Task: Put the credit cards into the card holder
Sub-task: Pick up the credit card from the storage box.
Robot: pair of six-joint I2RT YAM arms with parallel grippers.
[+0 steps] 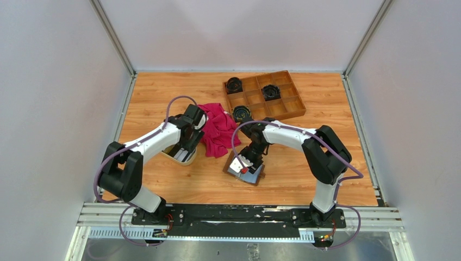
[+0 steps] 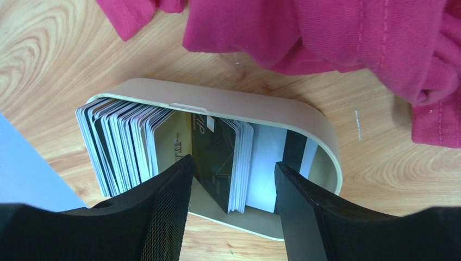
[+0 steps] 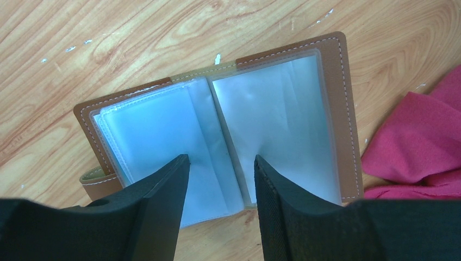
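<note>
The credit cards (image 2: 125, 141) stand on edge in a cream oval dish (image 2: 244, 103), mostly white, with one dark card (image 2: 215, 163) among them. My left gripper (image 2: 234, 168) is open just above the dish, its fingers either side of the dark card and a few white ones, holding nothing. The card holder (image 3: 337, 109) lies open on the table, brown leather with clear plastic sleeves (image 3: 272, 114) and a snap tab (image 3: 98, 185). My right gripper (image 3: 222, 160) is open and empty just over its far edge. In the top view the holder (image 1: 244, 169) lies at centre.
A crumpled red cloth (image 1: 217, 128) lies between the arms, right beside the dish (image 1: 182, 157). A brown wooden compartment tray (image 1: 255, 76) with black round objects stands at the back right. Grey walls enclose the table.
</note>
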